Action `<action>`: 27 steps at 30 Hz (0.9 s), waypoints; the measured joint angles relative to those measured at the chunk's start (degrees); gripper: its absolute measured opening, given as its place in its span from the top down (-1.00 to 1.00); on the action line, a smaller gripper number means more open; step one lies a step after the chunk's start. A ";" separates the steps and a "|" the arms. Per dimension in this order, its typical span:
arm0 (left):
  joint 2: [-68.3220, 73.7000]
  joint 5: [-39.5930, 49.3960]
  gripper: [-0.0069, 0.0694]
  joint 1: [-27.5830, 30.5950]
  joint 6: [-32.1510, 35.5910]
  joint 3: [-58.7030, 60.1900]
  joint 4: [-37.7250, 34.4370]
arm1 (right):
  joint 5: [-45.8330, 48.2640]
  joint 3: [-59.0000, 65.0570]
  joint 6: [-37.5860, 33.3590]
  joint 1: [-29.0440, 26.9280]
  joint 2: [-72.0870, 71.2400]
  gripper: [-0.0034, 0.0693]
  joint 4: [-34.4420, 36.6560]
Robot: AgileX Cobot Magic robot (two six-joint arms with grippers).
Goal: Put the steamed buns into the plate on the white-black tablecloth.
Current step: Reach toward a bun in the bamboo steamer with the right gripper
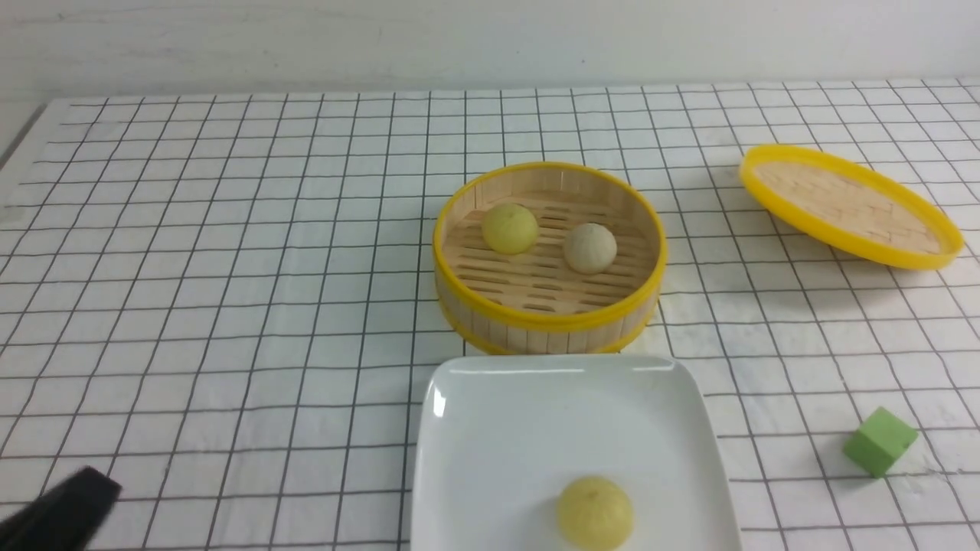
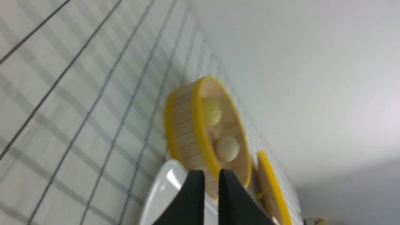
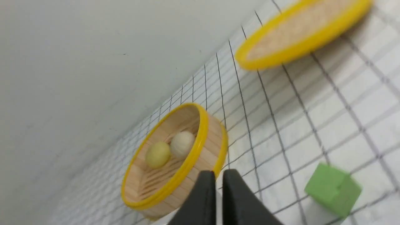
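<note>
Left gripper (image 2: 211, 175) and right gripper (image 3: 218, 175): jaws nearly together, empty, touching nothing. One yellow steamed bun (image 1: 594, 511) sits on the plate (image 1: 536, 428).

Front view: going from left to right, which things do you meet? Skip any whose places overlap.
left gripper → pale yellow bun in the steamer basket → beige-grey bun in the same basket → yellow-rimmed lid
</note>
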 joint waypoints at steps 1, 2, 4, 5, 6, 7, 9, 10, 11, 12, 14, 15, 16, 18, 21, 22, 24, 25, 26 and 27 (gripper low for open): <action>1.96 2.46 0.77 0.00 1.08 -3.39 1.45 | 3.72 -3.46 -1.73 0.00 3.05 0.93 -3.32; 4.48 5.88 0.80 0.00 1.74 -5.38 2.68 | 8.19 -6.51 -2.97 0.00 6.63 0.94 -6.61; 9.02 11.88 0.81 0.00 2.02 -8.59 5.45 | 14.98 -10.00 -4.04 0.00 13.18 0.94 -10.69; 14.25 18.42 0.81 0.00 2.15 -10.67 7.86 | 20.59 -12.55 -4.73 0.00 18.42 0.93 -13.41; 18.14 23.61 0.81 0.00 2.31 -11.91 9.37 | 25.32 -13.99 -5.08 0.00 23.57 0.93 -13.98; 21.97 27.15 0.81 0.00 2.43 -13.04 10.51 | 28.41 -15.49 -5.74 0.00 27.59 0.93 -13.42; 29.74 31.48 0.81 0.00 4.15 -15.38 12.02 | 29.72 -17.79 -9.16 0.00 34.74 0.92 -9.49; 32.28 32.24 0.81 0.00 5.33 -16.19 12.29 | 29.31 -18.65 -11.66 0.00 37.92 0.91 -6.25; 35.23 32.80 0.81 0.00 7.62 -17.19 12.46 | 28.31 -19.70 -15.52 0.00 40.98 0.89 -2.38; 37.41 32.94 0.81 0.00 8.87 -17.99 12.55 | 27.35 -20.84 -19.93 0.00 43.39 0.87 1.03; 42.56 33.08 0.79 0.00 13.29 -19.96 12.56 | 25.34 -23.44 -29.50 0.00 49.19 0.80 9.96; 43.73 33.08 0.77 0.00 14.23 -20.41 12.56 | 24.92 -24.29 -32.41 0.02 51.44 0.77 12.52; 45.43 33.01 0.74 0.00 15.77 -21.01 12.43 | 24.42 -26.10 -37.93 0.06 54.20 0.68 17.20; 47.46 32.94 0.71 0.00 16.63 -21.51 12.18 | 24.10 -28.00 -42.69 0.06 57.46 0.58 21.57; 50.46 32.22 0.56 0.00 17.70 -21.68 11.77 | 23.78 -33.22 -50.68 0.66 65.06 0.31 28.89; 51.38 31.80 0.46 0.00 17.83 -21.68 11.66 | 23.61 -37.39 -53.21 2.02 69.95 0.15 30.49; 52.32 30.83 0.33 0.00 17.83 -21.68 11.67 | 23.39 -42.54 -54.13 4.28 75.39 0.00 30.49; 52.32 30.74 0.32 0.00 17.83 -21.68 11.67 | 23.32 -42.54 -54.13 4.28 75.93 -0.01 30.49; 52.65 29.95 0.21 0.00 17.83 -21.68 11.54 | 22.74 -46.95 -54.29 6.29 80.22 -0.08 29.39; 52.66 29.62 0.18 0.00 17.83 -21.68 11.53 | 22.35 -49.22 -54.35 7.50 82.32 -0.12 28.29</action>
